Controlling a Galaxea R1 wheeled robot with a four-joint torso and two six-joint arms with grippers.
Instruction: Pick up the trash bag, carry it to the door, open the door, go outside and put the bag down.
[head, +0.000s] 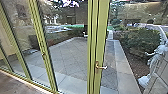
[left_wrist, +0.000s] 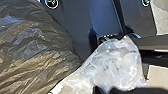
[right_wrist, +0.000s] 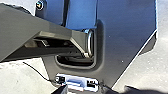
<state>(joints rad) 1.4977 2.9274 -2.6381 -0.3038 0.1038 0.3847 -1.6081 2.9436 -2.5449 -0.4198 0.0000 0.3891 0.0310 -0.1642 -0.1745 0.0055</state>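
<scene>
A door with a yellow-green frame and large glass stands before me in the head view, its metal lever handle right of the middle. In the left wrist view the trash bag bulges, dark and wrinkled, beside a pale, translucent stretch of plastic. That plastic runs down to my left gripper, which is shut on it. The right wrist view has my right gripper open, its dark tips apart with nothing held between them.
More glass panels with yellow-green posts continue to the left. Beyond the glass lies grey paving, with bushes on the right. A pale, blurred shape shows at the right edge; I cannot tell whether it is a reflection.
</scene>
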